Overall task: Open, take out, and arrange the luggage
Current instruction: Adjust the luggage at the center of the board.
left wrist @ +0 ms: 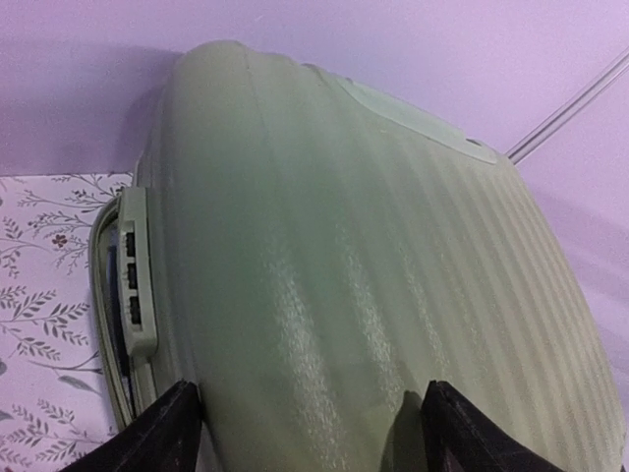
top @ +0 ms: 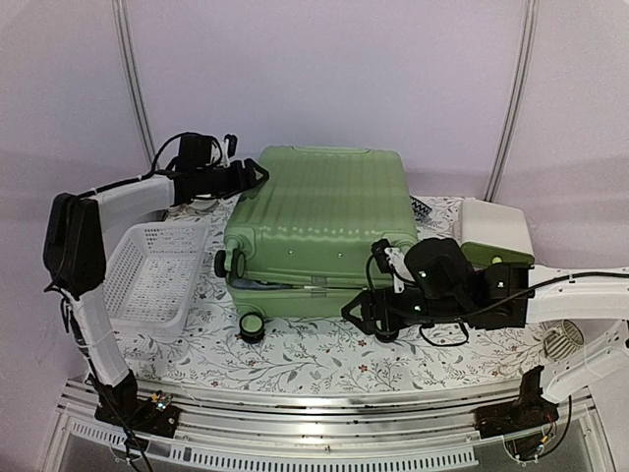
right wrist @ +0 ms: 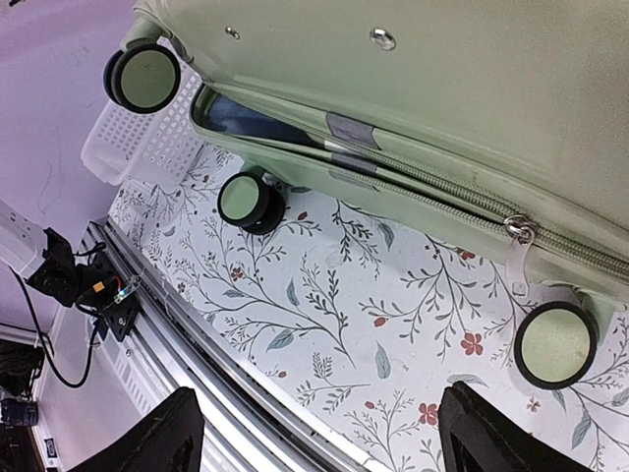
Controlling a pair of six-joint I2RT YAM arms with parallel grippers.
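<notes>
Though slightly ajar, luggage interior almost wholly out of sight.

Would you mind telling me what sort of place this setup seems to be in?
Probably a staged robot-recording booth, not a home: plain lilac walls, arms bolted to a metal rail, and a floral tablecloth.

l arm reaches fwd, r arm stretched low to its left, both jaws spread wide, gripping nothing.
</notes>
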